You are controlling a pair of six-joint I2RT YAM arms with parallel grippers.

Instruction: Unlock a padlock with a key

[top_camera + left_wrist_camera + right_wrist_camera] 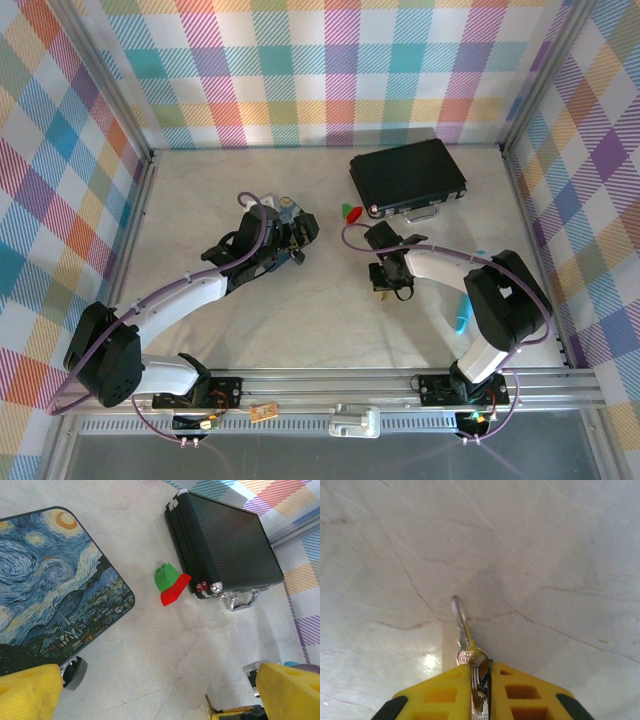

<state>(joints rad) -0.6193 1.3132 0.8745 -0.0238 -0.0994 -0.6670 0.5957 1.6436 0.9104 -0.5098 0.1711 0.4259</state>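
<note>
Slim silvery-grey metal key: head pinched between the yellow fingers of the right gripper, blade sticking straight out ahead, low over the pale marbled table. Cannot tell if the tip touches the surface. Grip sits on the head's edge only, and thin.

Risk 1: the key pivots or slides in the pads once the blade meets the keyhole, because so little metal is clamped. A tilted blade then misses the slot or jams.

Risk 2: the tip drags on the table if the arm moves off low, twisting the key out of line.

Small dark-bodied padlock with a silvery bit on top, probably the lock, sits at the near corner of the flat blue starry-painting tin, partly hidden and just beside the left yellow finger. The left gripper is spread wide and holds nothing.

Risk 3: the lock is unrestrained, so any push from the key shoves it away or under the tin edge. The left jaws closing could also catch the tin corner instead of the lock.

Red-and-green plastic piece and black ribbed case with a chrome handle lie further out, well apart from the lock. Low collision risk.
</note>
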